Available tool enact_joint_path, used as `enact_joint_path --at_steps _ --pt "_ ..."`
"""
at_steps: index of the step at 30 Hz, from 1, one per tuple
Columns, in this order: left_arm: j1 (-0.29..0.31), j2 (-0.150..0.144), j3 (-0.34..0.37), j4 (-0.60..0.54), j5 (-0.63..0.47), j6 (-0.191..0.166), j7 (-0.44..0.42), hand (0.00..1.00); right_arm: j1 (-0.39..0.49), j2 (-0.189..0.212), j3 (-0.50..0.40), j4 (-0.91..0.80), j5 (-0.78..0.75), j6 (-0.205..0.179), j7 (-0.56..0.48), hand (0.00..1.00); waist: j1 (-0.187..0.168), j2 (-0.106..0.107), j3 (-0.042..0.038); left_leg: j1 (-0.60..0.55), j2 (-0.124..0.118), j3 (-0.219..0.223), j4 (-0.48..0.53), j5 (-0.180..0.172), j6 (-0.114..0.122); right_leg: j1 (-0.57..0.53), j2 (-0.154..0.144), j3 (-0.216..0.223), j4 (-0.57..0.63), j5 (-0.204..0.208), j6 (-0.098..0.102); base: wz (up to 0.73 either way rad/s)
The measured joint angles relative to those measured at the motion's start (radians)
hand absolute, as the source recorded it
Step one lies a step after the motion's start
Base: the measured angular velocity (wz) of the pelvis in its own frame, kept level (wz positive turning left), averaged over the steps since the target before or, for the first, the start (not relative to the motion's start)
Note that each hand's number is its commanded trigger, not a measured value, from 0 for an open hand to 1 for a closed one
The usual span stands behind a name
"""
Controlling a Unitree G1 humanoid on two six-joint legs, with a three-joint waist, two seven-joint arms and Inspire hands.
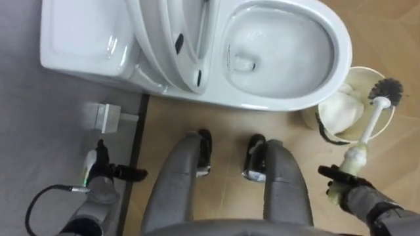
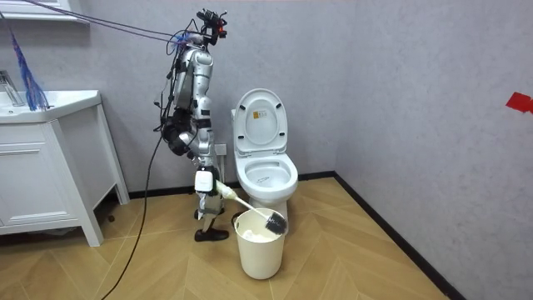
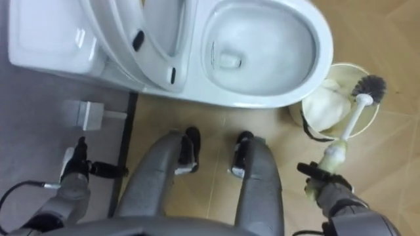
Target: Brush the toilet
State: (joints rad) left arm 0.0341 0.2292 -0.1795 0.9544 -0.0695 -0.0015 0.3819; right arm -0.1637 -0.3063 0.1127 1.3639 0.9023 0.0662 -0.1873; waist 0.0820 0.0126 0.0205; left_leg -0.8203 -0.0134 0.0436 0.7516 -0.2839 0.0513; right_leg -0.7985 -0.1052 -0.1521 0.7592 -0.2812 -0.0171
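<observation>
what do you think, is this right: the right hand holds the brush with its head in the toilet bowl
Not quite: the right hand holds the brush, but its head is over the bucket beside the toilet, not in the bowl; the left eye view shows it.

You have the toilet (image 1: 289,99) straight ahead, the bucket (image 1: 356,69) just right of its bowl, the brush (image 1: 373,121) reaching over that bucket
</observation>
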Motion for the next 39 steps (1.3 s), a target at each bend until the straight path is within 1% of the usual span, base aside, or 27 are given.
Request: enact_joint_path --at_steps 1,2,3,4,6,9,10,11,13,15,18,20,22,23,24,26,27,28,29,30,31,33,34,35,36,37,39 --pt "0.006 0.000 0.019 -0.001 0.000 0.000 0.002 0.00 0.002 0.002 -0.023 0.000 0.001 0.000 -0.006 1.00 -0.001 -0.006 -0.0003 0.036 -0.001 -0.001 -0.027 0.006 0.001 0.037 -0.001 -0.005 -0.026 0.002 0.002 0.14" --pt "0.011 -0.001 0.029 -0.004 -0.002 -0.001 0.002 0.00 0.004 0.002 -0.039 -0.001 0.009 -0.001 -0.009 1.00 -0.001 -0.006 -0.0005 0.068 0.001 -0.006 -0.047 0.010 0.002 0.077 0.000 -0.017 -0.055 0.005 0.003 0.13" --pt "0.013 -0.001 0.033 -0.006 -0.004 -0.003 0.002 0.00 0.006 0.002 -0.040 -0.003 0.020 -0.003 -0.009 1.00 -0.001 -0.006 -0.0004 0.083 0.001 -0.010 -0.057 0.010 0.002 0.096 0.001 -0.024 -0.069 0.008 0.003 0.16" --pt "0.018 -0.002 0.041 -0.007 -0.005 -0.006 0.004 0.00 0.010 0.007 -0.043 -0.003 0.044 -0.006 -0.009 1.00 -0.004 -0.008 -0.0003 0.119 0.001 -0.020 -0.083 0.015 0.001 0.139 0.000 -0.039 -0.102 0.013 0.003 0.15" --pt "0.028 -0.003 0.042 -0.012 -0.005 -0.010 0.007 0.00 0.017 0.017 -0.061 -0.004 0.052 -0.006 -0.008 1.00 -0.006 -0.015 -0.0003 0.177 0.000 -0.028 -0.127 0.022 -0.001 0.200 0.002 -0.047 -0.144 0.019 0.006 0.16" --pt "0.051 -0.006 0.061 -0.020 0.001 -0.025 0.010 0.00 0.024 0.032 -0.081 -0.011 0.063 -0.010 -0.010 1.00 -0.008 -0.026 -0.0037 0.249 -0.004 -0.034 -0.184 0.027 -0.002 0.273 0.003 -0.056 -0.200 0.021 0.010 0.07" --pt "0.060 -0.007 0.062 -0.031 0.003 -0.026 0.014 0.00 0.028 0.035 -0.082 -0.017 0.075 -0.012 -0.013 1.00 -0.008 -0.029 -0.0032 0.276 -0.006 -0.036 -0.204 0.028 -0.003 0.300 0.004 -0.058 -0.217 0.021 0.012 0.06" --pt "0.065 -0.007 0.062 -0.039 0.003 -0.028 0.016 0.00 0.028 0.036 -0.083 -0.018 0.081 -0.014 -0.015 1.00 -0.008 -0.029 -0.0033 0.288 -0.008 -0.038 -0.209 0.029 -0.003 0.314 0.005 -0.061 -0.225 0.021 0.012 0.08" --pt "0.077 -0.010 0.062 -0.077 0.006 -0.035 0.019 0.00 0.030 0.042 -0.089 -0.017 0.080 -0.031 -0.021 1.00 -0.011 -0.033 -0.0027 0.326 -0.016 -0.050 -0.237 0.029 -0.004 0.356 0.004 -0.073 -0.245 0.019 0.015 0.17" --pt "0.084 -0.011 0.064 -0.098 0.022 -0.044 0.019 0.00 0.032 0.047 -0.089 -0.015 0.077 -0.037 -0.020 1.00 -0.016 -0.036 -0.0020 0.359 -0.016 -0.060 -0.253 0.031 -0.006 0.398 0.005 -0.087 -0.271 0.019 0.015 0.21" --pt "0.116 -0.012 0.080 -0.152 0.047 -0.054 0.020 0.00 0.054 0.051 -0.089 -0.017 0.071 -0.043 -0.018 1.00 -0.021 -0.040 -0.0032 0.416 -0.016 -0.079 -0.278 0.030 -0.007 0.474 0.011 -0.111 -0.323 0.020 0.018 0.20" --pt "0.138 -0.012 0.105 -0.174 0.105 -0.057 0.022 0.00 0.073 0.051 -0.095 -0.024 0.045 -0.044 -0.016 1.00 -0.023 -0.044 -0.0044 0.445 -0.016 -0.087 -0.291 0.029 -0.008 0.515 0.015 -0.126 -0.352 0.022 0.021 0.17" --pt "0.171 -0.013 0.145 -0.209 0.184 -0.060 0.031 0.00 0.099 0.053 -0.096 -0.032 -0.021 -0.044 -0.014 1.00 -0.021 -0.051 -0.0081 0.471 -0.015 -0.089 -0.306 0.029 -0.009 0.554 0.019 -0.146 -0.381 0.024 0.021 0.19" --pt "0.180 -0.014 0.155 -0.220 0.203 -0.062 0.033 0.00 0.107 0.053 -0.096 -0.037 -0.044 -0.045 -0.014 1.00 -0.020 -0.052 -0.0084 0.477 -0.014 -0.093 -0.310 0.029 -0.009 0.562 0.020 -0.151 -0.387 0.025 0.021 0.20" --pt "0.204 -0.025 0.179 -0.249 0.237 -0.064 0.048 0.00 0.119 0.054 -0.096 -0.037 -0.092 -0.046 -0.013 1.00 -0.019 -0.053 -0.0105 0.494 -0.013 -0.101 -0.320 0.028 -0.011 0.584 0.024 -0.154 -0.404 0.028 0.022 0.12" --pt "0.242 -0.028 0.181 -0.312 0.283 -0.065 0.075 0.00 0.139 0.055 -0.095 -0.039 -0.170 -0.046 -0.014 1.00 -0.001 -0.056 -0.0139 0.533 -0.011 -0.102 -0.341 0.029 -0.012 0.620 0.024 -0.158 -0.419 0.031 0.024 0.03" --pt "0.255 -0.029 0.182 -0.339 0.305 -0.065 0.080 0.00 0.144 0.055 -0.094 -0.044 -0.194 -0.046 -0.016 1.00 0.003 -0.056 -0.0140 0.539 -0.012 -0.104 -0.341 0.029 -0.012 0.627 0.023 -0.162 -0.420 0.031 0.024 0.09" --pt "0.273 -0.028 0.184 -0.387 0.353 -0.067 0.090 0.00 0.148 0.055 -0.091 -0.048 -0.255 -0.051 -0.021 1.00 0.010 -0.057 -0.0138 0.551 -0.014 -0.111 -0.345 0.029 -0.012 0.642 0.019 -0.180 -0.422 0.031 0.024 0.19" --pt "0.282 -0.028 0.188 -0.419 0.401 -0.074 0.099 0.00 0.161 0.055 -0.084 -0.047 -0.318 -0.058 -0.022 1.00 0.012 -0.056 -0.0139 0.560 -0.015 -0.116 -0.344 0.029 -0.012 0.657 0.020 -0.187 -0.429 0.031 0.024 0.18" --pt "0.285 -0.028 0.189 -0.436 0.422 -0.078 0.105 0.00 0.163 0.055 -0.078 -0.048 -0.348 -0.063 -0.022 1.00 0.018 -0.057 -0.0138 0.563 -0.015 -0.117 -0.345 0.029 -0.012 0.663 0.021 -0.189 -0.435 0.031 0.024 0.10" --pt "0.286 -0.028 0.188 -0.459 0.460 -0.092 0.116 0.00 0.163 0.055 -0.069 -0.048 -0.411 -0.076 -0.023 1.00 0.028 -0.055 -0.0128 0.569 -0.015 -0.126 -0.344 0.029 -0.012 0.670 0.021 -0.193 -0.436 0.031 0.024 0.07" --pt "0.289 -0.029 0.186 -0.495 0.507 -0.108 0.118 0.00 0.165 0.055 -0.060 -0.048 -0.489 -0.091 -0.021 1.00 0.031 -0.052 -0.0120 0.577 -0.016 -0.133 -0.344 0.028 -0.013 0.685 0.022 -0.201 -0.438 0.031 0.024 0.13" --pt "0.295 -0.029 0.184 -0.526 0.546 -0.114 0.120 0.00 0.166 0.055 -0.054 -0.047 -0.524 -0.098 -0.020 1.00 0.033 -0.050 -0.0098 0.582 -0.016 -0.138 -0.345 0.027 -0.015 0.697 0.025 -0.204 -0.446 0.031 0.024 0.13" --pt "0.301 -0.029 0.181 -0.547 0.558 -0.114 0.123 0.00 0.166 0.055 -0.054 -0.047 -0.536 -0.099 -0.019 1.00 0.033 -0.049 -0.0095 0.583 -0.016 -0.142 -0.345 0.026 -0.016 0.702 0.027 -0.206 -0.450 0.031 0.024 0.13" --pt "0.313 -0.029 0.176 -0.592 0.586 -0.116 0.138 0.00 0.166 0.055 -0.054 -0.045 -0.556 -0.103 -0.020 1.00 0.033 -0.047 -0.0081 0.589 -0.016 -0.148 -0.344 0.027 -0.017 0.711 0.028 -0.209 -0.453 0.032 0.024 0.16" --pt "0.320 -0.028 0.176 -0.627 0.625 -0.129 0.154 0.00 0.170 0.055 -0.052 -0.040 -0.577 -0.110 -0.020 1.00 0.033 -0.046 -0.0086 0.593 -0.017 -0.155 -0.344 0.028 -0.020 0.717 0.029 -0.209 -0.454 0.032 0.024 0.14" --pt "0.321 -0.026 0.175 -0.648 0.671 -0.144 0.178 0.00 0.174 0.055 -0.044 -0.034 -0.619 -0.115 -0.019 1.00 0.033 -0.045 -0.0071 0.607 -0.017 -0.157 -0.348 0.030 -0.023 0.728 0.031 -0.207 -0.457 0.031 0.023 0.04"
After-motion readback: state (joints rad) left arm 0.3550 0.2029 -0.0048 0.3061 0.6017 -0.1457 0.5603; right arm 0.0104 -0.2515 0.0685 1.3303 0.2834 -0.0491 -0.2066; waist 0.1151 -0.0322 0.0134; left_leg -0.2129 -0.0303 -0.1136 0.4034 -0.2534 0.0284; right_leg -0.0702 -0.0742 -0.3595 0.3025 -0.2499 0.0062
